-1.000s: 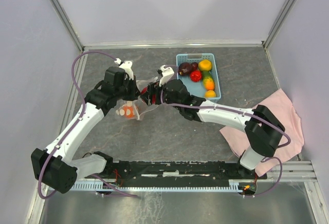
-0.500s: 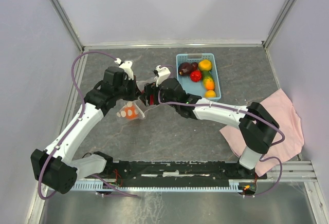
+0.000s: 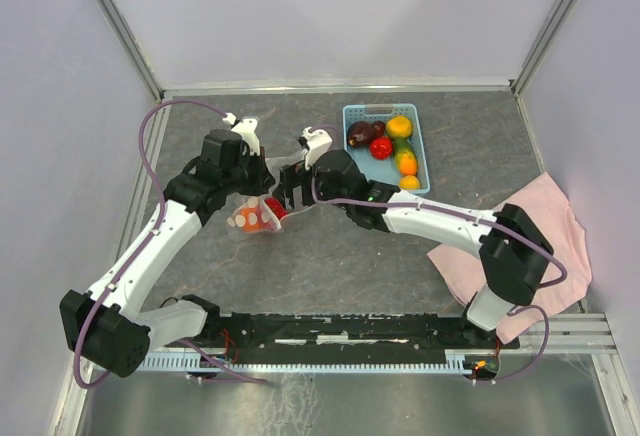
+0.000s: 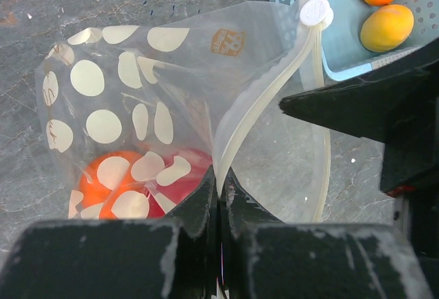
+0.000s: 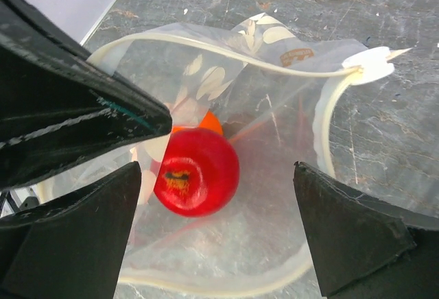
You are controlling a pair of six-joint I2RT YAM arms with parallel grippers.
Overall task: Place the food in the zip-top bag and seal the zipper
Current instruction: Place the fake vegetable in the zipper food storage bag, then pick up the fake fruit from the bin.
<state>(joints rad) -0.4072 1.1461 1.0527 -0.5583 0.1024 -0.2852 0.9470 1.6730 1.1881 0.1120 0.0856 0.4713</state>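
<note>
The clear polka-dot zip-top bag [image 4: 123, 73] hangs open from my left gripper [image 4: 219, 184], which is shut on its zipper strip [image 4: 264, 97]. In the top view the left gripper [image 3: 254, 186] holds the bag [image 3: 262, 218] up off the table. A red apple [image 5: 196, 172] and an orange piece [image 5: 214, 123] lie inside the bag. My right gripper [image 5: 216, 227] is open and empty just above the bag's mouth; in the top view it [image 3: 289, 189] is right beside the left one. More food [image 3: 381, 147] lies in the blue basket [image 3: 428, 161].
The light blue basket stands at the back, right of the bag, with a dark purple piece [image 3: 360, 134], a yellow one [image 3: 399, 126] and orange ones [image 3: 406, 162]. A pink cloth [image 3: 552, 226] lies at the right under the right arm. Walls close off the back and sides.
My right gripper, which carried the red apple over the bag's mouth, has opened. The apple now lies in the bag beside the orange piece. The left gripper has kept hold of the bag.
</note>
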